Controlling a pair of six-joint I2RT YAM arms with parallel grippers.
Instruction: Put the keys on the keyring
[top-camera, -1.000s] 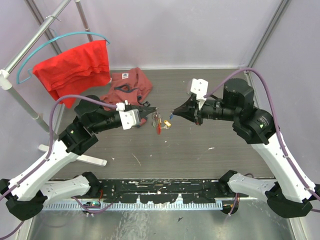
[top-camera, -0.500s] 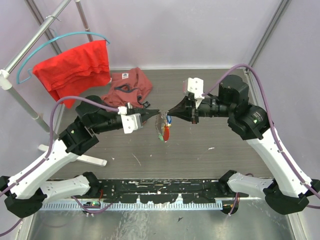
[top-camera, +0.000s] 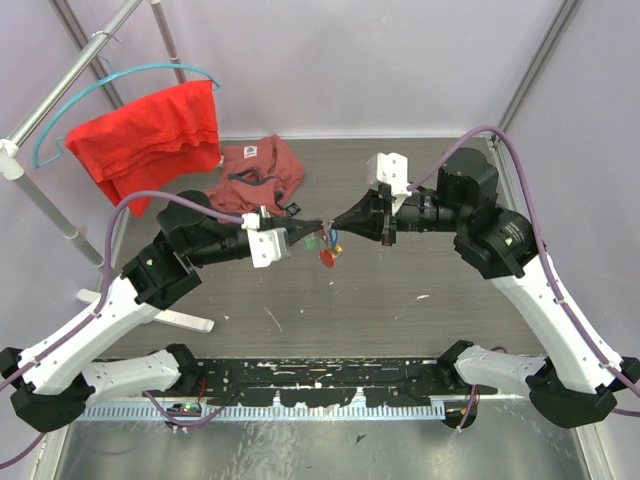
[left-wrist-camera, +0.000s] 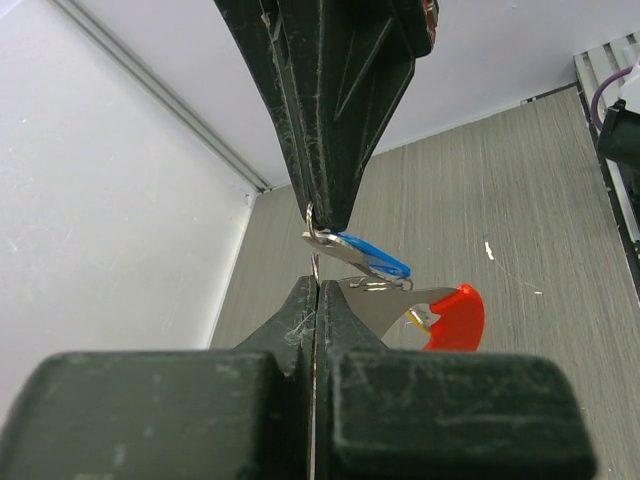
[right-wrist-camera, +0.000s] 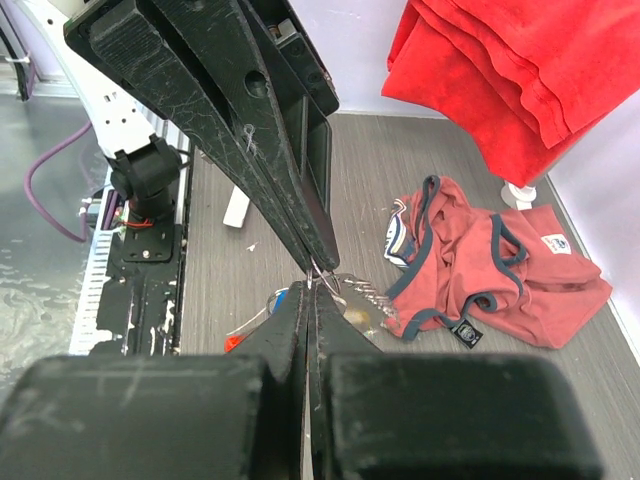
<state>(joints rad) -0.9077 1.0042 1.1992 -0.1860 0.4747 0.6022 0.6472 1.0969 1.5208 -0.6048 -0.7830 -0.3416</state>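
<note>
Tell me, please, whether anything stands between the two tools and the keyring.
Nothing visible does. The left tool and the right tool, both shut, meet tip to tip in the air and pinch the thin keyring directly. The blue key and the red tag hang beside that spot, not in between.

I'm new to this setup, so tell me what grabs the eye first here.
Above the middle of the table, the left gripper and right gripper meet tip to tip, both shut on a keyring whose red tag and blue key dangle below. At the back left hangs a bright red cloth, with a reddish shirt crumpled on the table beside it.
</note>
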